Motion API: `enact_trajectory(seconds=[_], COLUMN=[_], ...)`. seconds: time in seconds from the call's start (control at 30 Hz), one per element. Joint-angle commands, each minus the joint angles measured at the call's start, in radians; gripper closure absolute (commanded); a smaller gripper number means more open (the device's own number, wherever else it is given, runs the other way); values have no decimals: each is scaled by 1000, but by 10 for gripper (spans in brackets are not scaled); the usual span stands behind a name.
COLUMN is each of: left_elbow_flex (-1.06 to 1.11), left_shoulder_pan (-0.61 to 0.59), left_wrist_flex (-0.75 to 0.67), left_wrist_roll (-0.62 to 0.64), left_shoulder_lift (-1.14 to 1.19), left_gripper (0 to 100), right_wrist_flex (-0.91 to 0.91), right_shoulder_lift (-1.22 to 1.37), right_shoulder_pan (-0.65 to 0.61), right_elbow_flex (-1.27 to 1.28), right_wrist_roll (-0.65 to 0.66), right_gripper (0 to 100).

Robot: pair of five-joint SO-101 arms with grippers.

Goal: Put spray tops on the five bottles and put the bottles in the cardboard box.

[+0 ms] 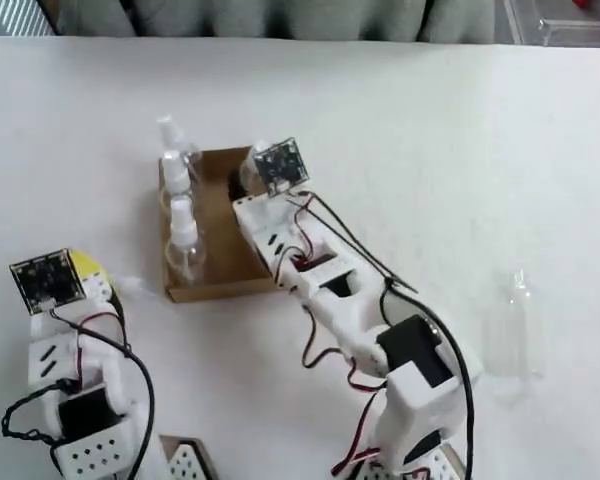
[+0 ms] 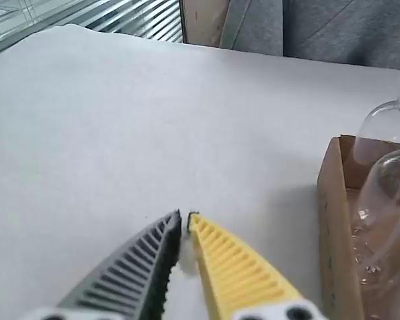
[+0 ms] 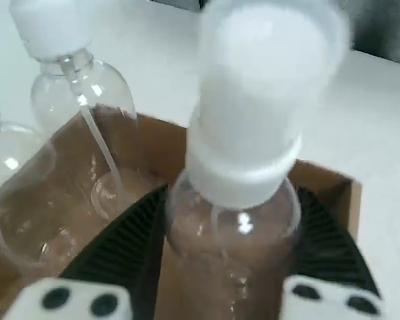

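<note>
The cardboard box [image 1: 230, 262] lies left of the table's middle. Three clear bottles with white spray tops [image 1: 183, 238] stand in a row along its left side. My right gripper [image 3: 230, 200] is shut on another clear bottle [image 3: 233, 227] with a white spray top [image 3: 253, 107], holding it upright over the box's far right part; from above that gripper [image 1: 252, 178] is at the box's back corner. A clear bottle [image 1: 518, 322] without a top rests far right on the table. My left gripper [image 2: 185, 217] is shut and empty above bare table, left of the box [image 2: 333, 200].
The white table [image 1: 430, 150] spreads wide behind and to the right of the box. A clear plastic container [image 1: 570, 25] stands at the back right edge. The arm bases and their cables [image 1: 420, 390] take up the front.
</note>
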Motion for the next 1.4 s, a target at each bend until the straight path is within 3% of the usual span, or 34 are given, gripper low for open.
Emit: enact_trajectory(seconds=[0.0, 0.5, 1.37], left_elbow_flex=[-3, -3, -3], left_shoulder_pan=[-4, -4, -1], left_wrist_flex=[-21, -20, -20], left_wrist_roll=[12, 12, 12], left_shoulder_lift=[-12, -12, -10], left_gripper=[959, 959, 959], right_wrist_flex=[16, 12, 18], right_shoulder_lift=[-21, -54, -607], right_shoulder_pan=[-8, -10, -8], right_elbow_flex=[-14, -8, 241], right_wrist_roll=[14, 8, 8], right_gripper=[754, 752, 753])
